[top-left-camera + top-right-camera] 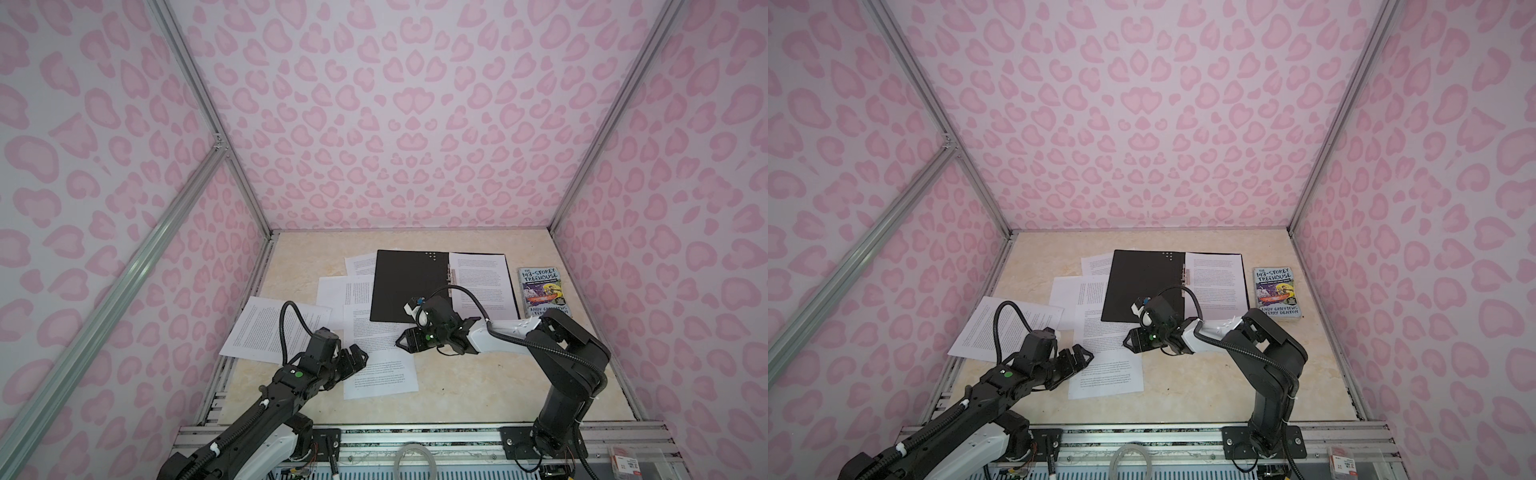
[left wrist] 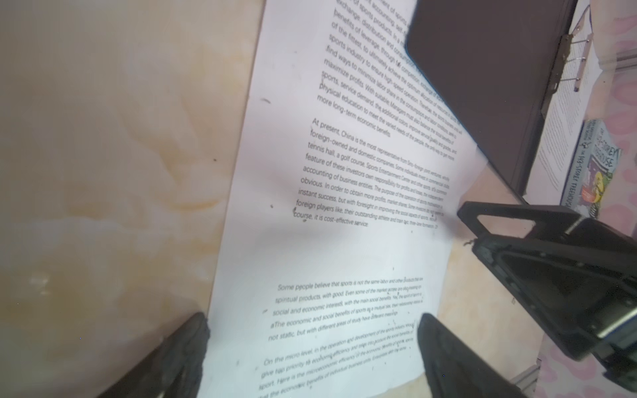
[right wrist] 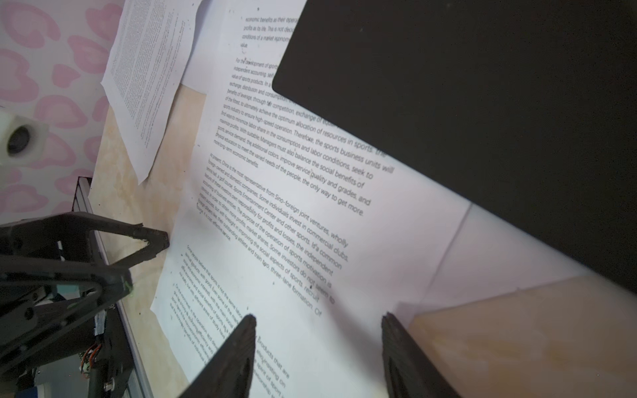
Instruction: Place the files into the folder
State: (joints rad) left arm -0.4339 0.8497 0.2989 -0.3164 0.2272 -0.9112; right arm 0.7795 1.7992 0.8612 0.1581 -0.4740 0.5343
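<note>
Black on its inner face, the folder (image 1: 409, 286) lies open and flat at twelve o'clock on the cream marble-look table (image 1: 478, 386), its metal clip (image 1: 451, 275) along the spine. One filed sheet (image 1: 482, 282) already rests in its one-o'clock half. The other files lie loose outside it. A back sheet (image 1: 358, 264) pokes from under the cover at eleven o'clock, with a middle sheet (image 1: 337, 291) just nearer at ten. A far-left sheet (image 1: 266, 330) lies at nine by the table's edge. A near sheet (image 1: 380, 380) lies toward seven o'clock, its far corner tucked under the folder's near corner. Both arms meet over this near sheet. The left gripper (image 1: 360, 358) comes in from eight o'clock with its fingers (image 2: 186, 348) spread wide, paper showing between them and nothing held. The right gripper (image 1: 400, 341) reaches across from three o'clock, tips pointing at nine. Its fingers (image 3: 234, 355) stand apart too (less widely than the left pair), straddling the sheet's three-o'clock edge and gripping nothing; whether they touch the paper I cannot tell. A colourful paperback book (image 1: 544, 291) lies at two o'clock, just beside the folder.
</note>
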